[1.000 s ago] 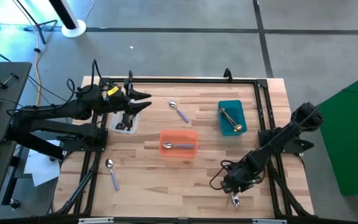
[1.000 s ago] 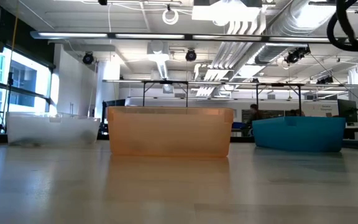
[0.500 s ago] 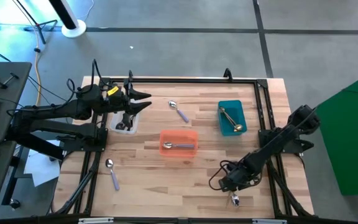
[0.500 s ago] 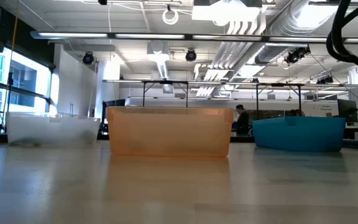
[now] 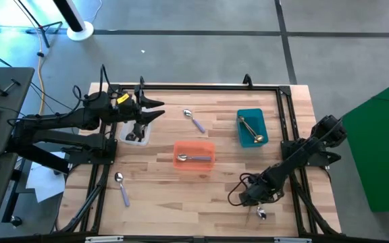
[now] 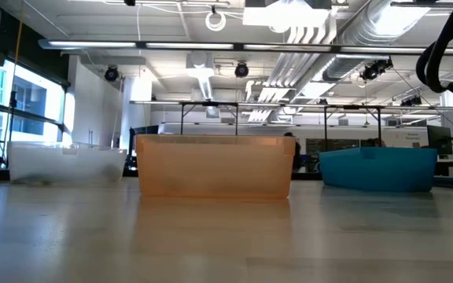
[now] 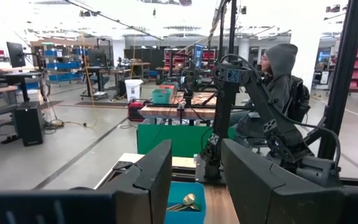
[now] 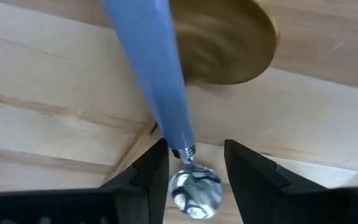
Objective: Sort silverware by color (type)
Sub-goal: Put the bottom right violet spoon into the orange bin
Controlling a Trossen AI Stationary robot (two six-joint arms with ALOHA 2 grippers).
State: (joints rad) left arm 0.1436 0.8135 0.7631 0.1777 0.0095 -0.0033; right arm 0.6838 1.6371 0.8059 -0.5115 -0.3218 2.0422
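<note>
Pale wooden tabletop (image 5: 161, 158), near-right corner: a small silver spoon with a lavender handle (image 8: 160, 106) lies flat just beneath the right gripper (image 8: 194, 177). Its fingers stand spread astride the neck, the handle running lengthwise away between them.

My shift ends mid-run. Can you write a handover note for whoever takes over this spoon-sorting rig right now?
Left gripper: jaws open, empty, above the clear plastic bin at back left, which holds dark cutlery.
Right gripper: jaws open, astride the front-edge lavender-handled silver spoon, apparently not gripping.
Done: some gold spoons in the teal bin; binned lavender spoon in the orange bin.
Left: back-centre lavender spoon, front-left lavender spoon and the front-edge one, probably to orange; a gold spoon under the right gripper, probably to teal.
</note>
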